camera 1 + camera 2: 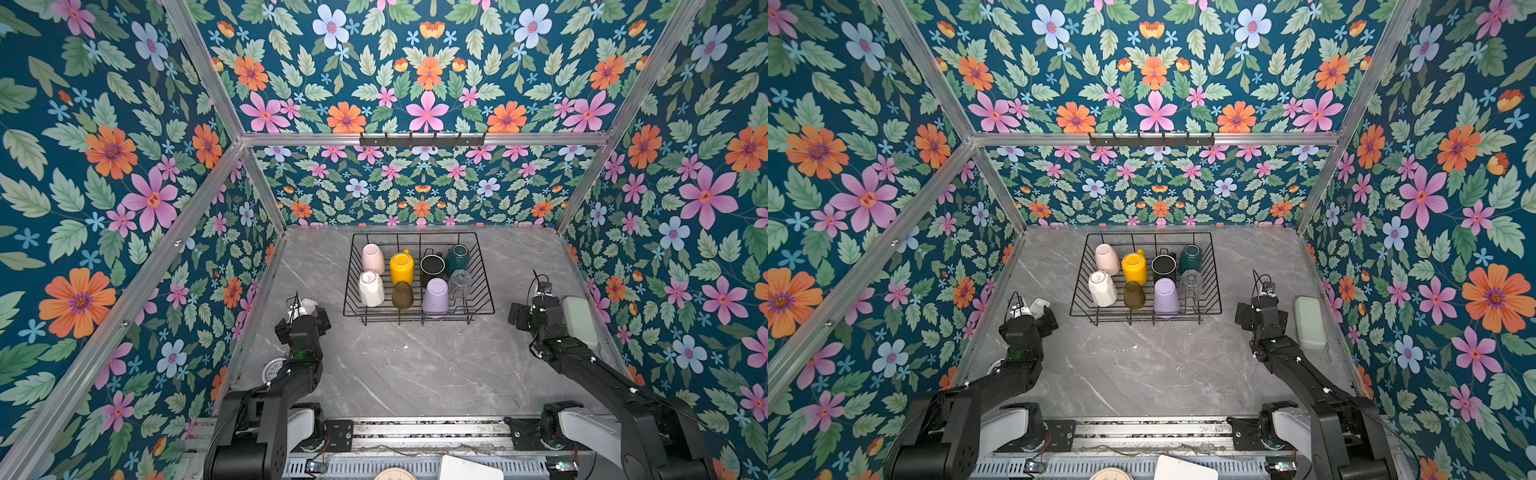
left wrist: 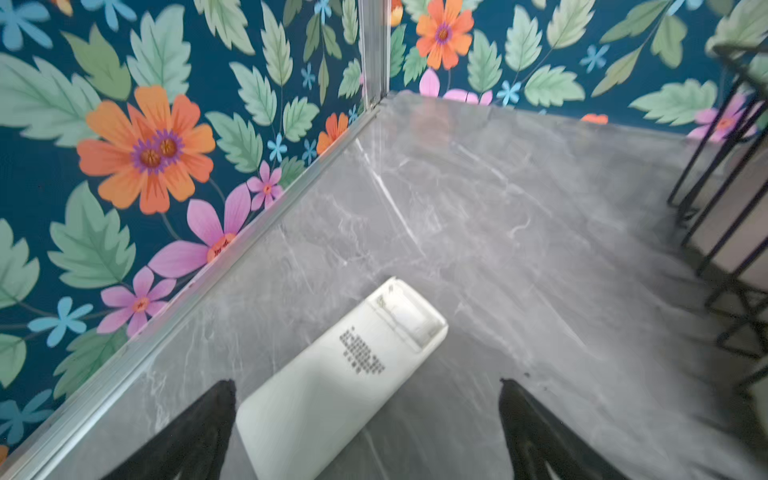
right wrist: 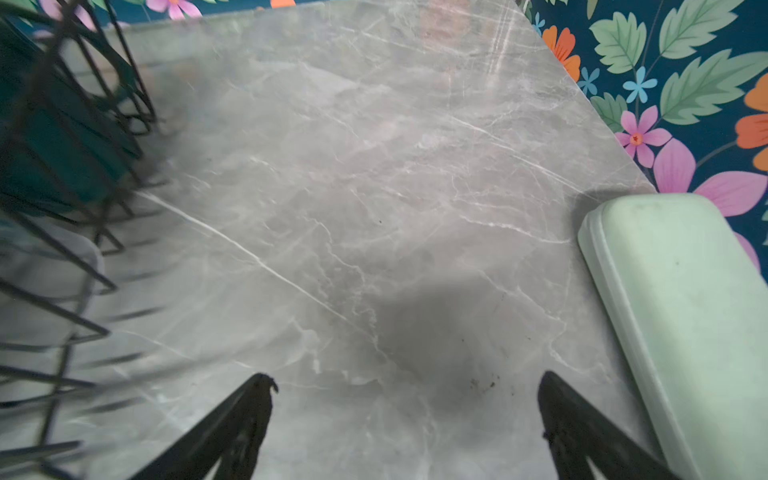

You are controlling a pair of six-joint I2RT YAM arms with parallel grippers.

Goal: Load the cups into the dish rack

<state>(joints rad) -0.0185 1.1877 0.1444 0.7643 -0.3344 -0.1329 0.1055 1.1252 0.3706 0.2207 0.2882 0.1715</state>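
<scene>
My left gripper (image 2: 365, 386) stands with its jaws wide apart and nothing between them, hanging over a white remote (image 2: 345, 374) that lies on the table (image 1: 399, 365) near the left wall. My right gripper (image 3: 407, 382) is spread just as wide and empty over bare marble, with a pale green case (image 3: 681, 324) just beside its outer finger, along the right wall.

The rack (image 1: 482, 309) sits at the back middle of the table, well apart from both grippers, with all eight cups inside it. Back row, left to right: pink mug (image 1: 372, 258), yellow mug (image 1: 402, 268), black mug (image 1: 432, 269), green mug (image 1: 458, 258). Front row: white mug (image 1: 371, 288), amber glass (image 1: 402, 295), lavender tumbler (image 1: 435, 295), clear glass (image 1: 459, 284). They stand close together, so little room is left in the rack.

In front of the rack the marble lies open across the middle, between my two arms. A small clock (image 1: 272, 370) lies at the left edge beside my left arm.
</scene>
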